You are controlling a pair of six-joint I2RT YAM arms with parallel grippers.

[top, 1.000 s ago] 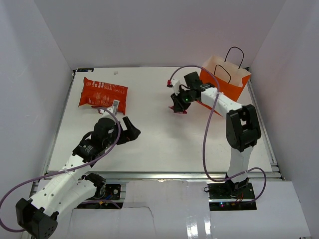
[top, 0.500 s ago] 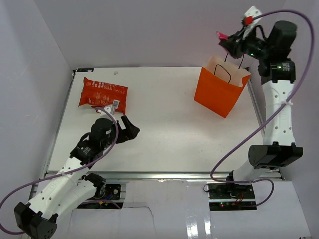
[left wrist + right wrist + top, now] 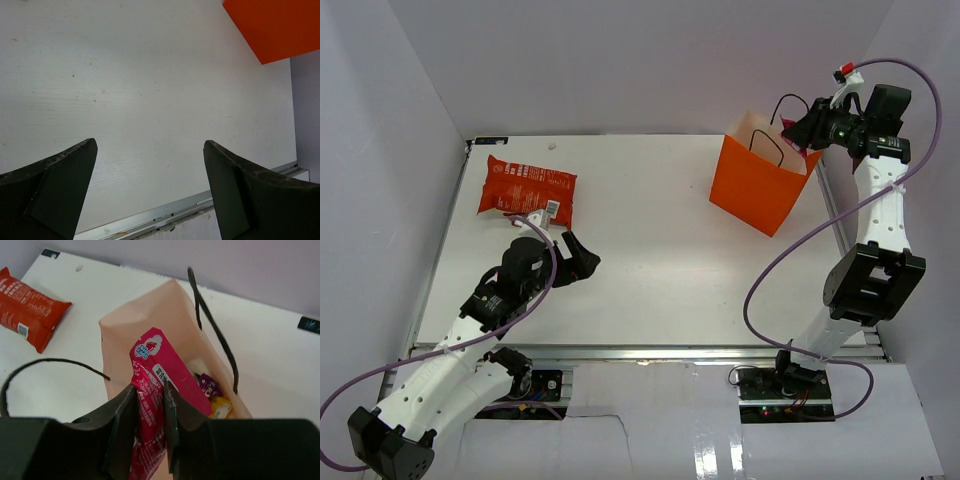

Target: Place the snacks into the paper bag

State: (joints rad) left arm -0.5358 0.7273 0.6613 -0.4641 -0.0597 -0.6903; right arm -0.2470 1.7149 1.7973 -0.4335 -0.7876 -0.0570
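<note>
My right pincer (image 3: 149,390) is clamped on a pink packet (image 3: 156,362), one finger on each face, right above the mouth of the bag (image 3: 131,325). My own fingers and the frame edge cut off the packet's lower end, and its print is too small for me to read. From above, the packet is all but hidden behind the pincer. Deep in the bag I make out a purple wrapper (image 3: 210,385) and a yellow wrapper (image 3: 221,407). The packet and the bag's walls hide the rest of its floor.

My right arm stands tall at the right edge of the table (image 3: 650,260) and bends over at the top toward the bag, which stands upright at the far right. One black handle (image 3: 212,325) arcs just beside the packet.

My left arm stretches low over the table. My left pincer (image 3: 578,258) has its fingers wide apart with nothing between them. The chips (image 3: 526,190) lie flat at the far left, near that pincer but not touching it. My purple cable (image 3: 558,265) passes in front of their near corner.
</note>
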